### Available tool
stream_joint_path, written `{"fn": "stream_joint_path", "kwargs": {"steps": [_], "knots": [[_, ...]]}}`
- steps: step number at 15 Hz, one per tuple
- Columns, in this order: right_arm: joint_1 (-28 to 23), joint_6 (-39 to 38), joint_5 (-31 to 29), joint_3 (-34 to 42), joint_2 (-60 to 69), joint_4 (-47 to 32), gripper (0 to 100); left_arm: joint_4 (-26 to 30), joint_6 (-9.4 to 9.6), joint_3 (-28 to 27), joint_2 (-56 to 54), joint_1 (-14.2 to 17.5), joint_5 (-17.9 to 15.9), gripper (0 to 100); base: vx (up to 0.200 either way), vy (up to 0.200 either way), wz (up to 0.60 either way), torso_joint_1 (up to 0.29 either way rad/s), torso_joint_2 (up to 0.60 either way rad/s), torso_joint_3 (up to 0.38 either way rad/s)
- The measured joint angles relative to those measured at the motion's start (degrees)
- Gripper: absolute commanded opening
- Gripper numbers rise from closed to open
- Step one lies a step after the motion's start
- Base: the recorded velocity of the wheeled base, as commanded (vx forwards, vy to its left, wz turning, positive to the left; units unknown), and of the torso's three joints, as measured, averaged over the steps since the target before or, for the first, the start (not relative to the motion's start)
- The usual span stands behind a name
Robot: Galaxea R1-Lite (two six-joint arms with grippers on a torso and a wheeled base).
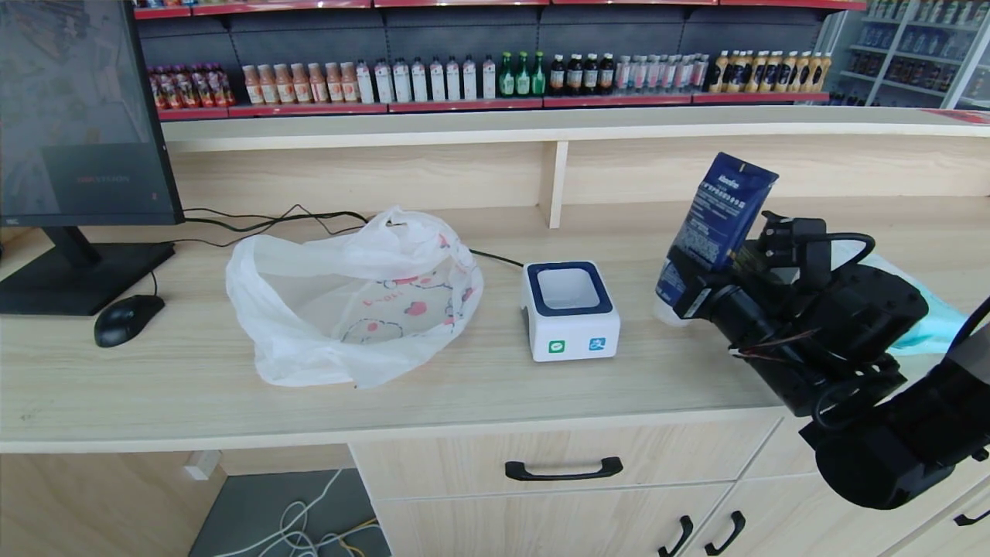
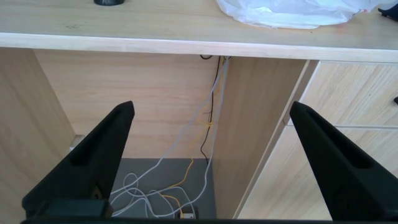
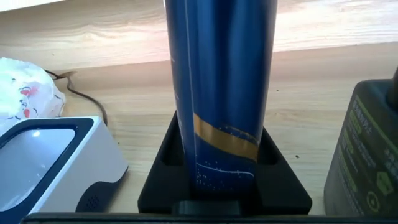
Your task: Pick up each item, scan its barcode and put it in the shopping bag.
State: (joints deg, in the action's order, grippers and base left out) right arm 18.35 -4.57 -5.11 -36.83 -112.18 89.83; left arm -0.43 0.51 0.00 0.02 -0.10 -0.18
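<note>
My right gripper (image 1: 700, 271) is shut on a blue tube (image 1: 715, 224) with a white cap, held nearly upright above the counter, to the right of the white scanner (image 1: 571, 309). Close up, the blue tube (image 3: 221, 93) stands between the two fingers, with the scanner (image 3: 53, 165) off to one side. The white shopping bag (image 1: 352, 298) lies open on the counter, left of the scanner. My left gripper (image 2: 211, 155) hangs open below the counter edge, facing the knee space with loose cables; a bit of the bag (image 2: 298, 12) shows above it.
A monitor (image 1: 77, 116) and a black mouse (image 1: 128, 319) stand at the counter's left. A teal item (image 1: 928, 325) lies behind my right arm. A dark green object (image 3: 367, 155) sits near the tube. A raised ledge (image 1: 541, 128) runs along the counter's back.
</note>
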Motion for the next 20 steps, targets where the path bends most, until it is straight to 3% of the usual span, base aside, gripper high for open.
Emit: {"fn": "stream_joint_path", "kwargs": {"steps": [4, 10, 14, 17, 20], "knots": [[1.38, 0.00, 1.08, 3.29, 5.32, 0.07, 0, 0.00, -0.05, 0.00, 0.00, 0.00, 0.00, 100, 0.000, 0.000, 0.00, 0.000, 0.00, 0.000], [5.52, 0.01, 1.63, 14.92, 17.09, 0.09, 0, 0.18, -0.16, 0.00, 0.00, 0.00, 0.00, 100, 0.000, 0.000, 0.00, 0.000, 0.00, 0.000], [15.56, -2.65, 1.77, 20.69, 23.76, 0.13, 0, 0.43, -0.13, 0.00, 0.00, 0.00, 0.02, 100, 0.000, 0.000, 0.00, 0.000, 0.00, 0.000], [24.21, -10.23, 1.78, 23.55, 27.34, 0.11, 0, 0.43, -0.13, 0.00, 0.00, 0.00, 0.00, 100, 0.000, 0.000, 0.00, 0.000, 0.00, 0.000], [29.50, -17.35, 1.91, 24.21, 28.64, 0.09, 0, 0.43, -0.13, 0.00, 0.00, 0.00, 0.00, 100, 0.000, 0.000, 0.00, 0.000, 0.00, 0.000]]}}
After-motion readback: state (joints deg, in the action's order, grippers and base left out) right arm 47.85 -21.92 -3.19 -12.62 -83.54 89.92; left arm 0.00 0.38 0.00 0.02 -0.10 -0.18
